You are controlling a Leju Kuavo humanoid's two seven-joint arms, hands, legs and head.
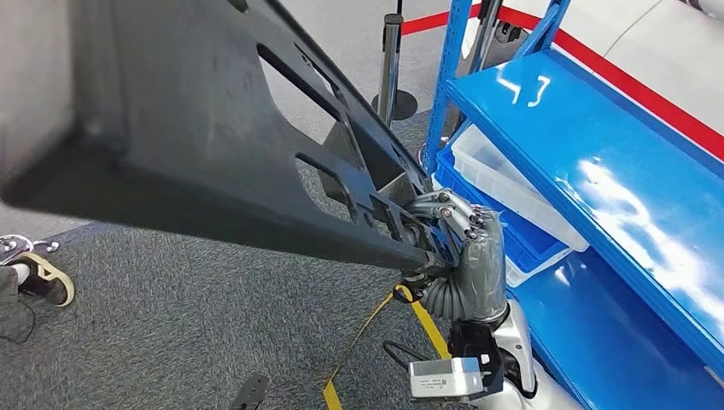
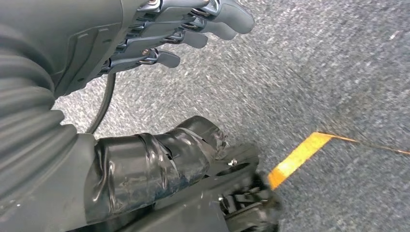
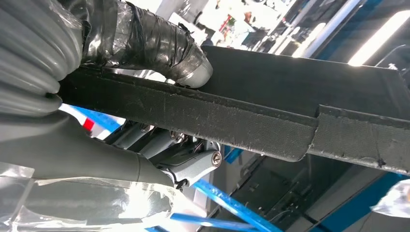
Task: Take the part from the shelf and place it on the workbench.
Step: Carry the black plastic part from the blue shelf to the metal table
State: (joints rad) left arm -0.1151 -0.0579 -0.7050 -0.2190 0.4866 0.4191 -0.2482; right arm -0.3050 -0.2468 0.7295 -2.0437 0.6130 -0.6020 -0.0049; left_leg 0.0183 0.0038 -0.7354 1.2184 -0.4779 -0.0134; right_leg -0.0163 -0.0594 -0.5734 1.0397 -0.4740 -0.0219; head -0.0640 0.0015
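Two hands were ours to account for. Nearest, in the head view, our right hand (image 1: 461, 243) gripped the lower corner of the part (image 1: 205, 137), a large black moulded panel with long cut-out slots. We held it up off the floor, tilted, so that it ran from the hand up and to the left across most of what we saw. In the right wrist view, our taped thumb (image 3: 159, 43) pressed on one face of the panel's edge (image 3: 217, 116) while the fingers (image 3: 193, 162) closed against the other face, so the panel was pinched firmly between them.

Our left hand (image 2: 159, 34) hung over the carpet. Its fingers were straight and lay close together, apart from the taped thumb (image 2: 159, 159), and it held nothing. A strip of yellow tape (image 2: 297, 157) on the grey carpet (image 2: 314, 72) lay beyond it.

Beyond our right hand, to the right, stood the blue shelf (image 1: 598, 171), its glossy top board bare where we could see it. On the lower level sat a blue bin (image 1: 521, 235) with a white tray (image 1: 512, 184) resting in it, just beside the held panel's corner. The panel was clear of the shelf.

On the floor at the left edge we saw a person's shoe (image 1: 43, 278). Farther off stood a metal stanchion post (image 1: 391, 64) with a red barrier belt strung from it.
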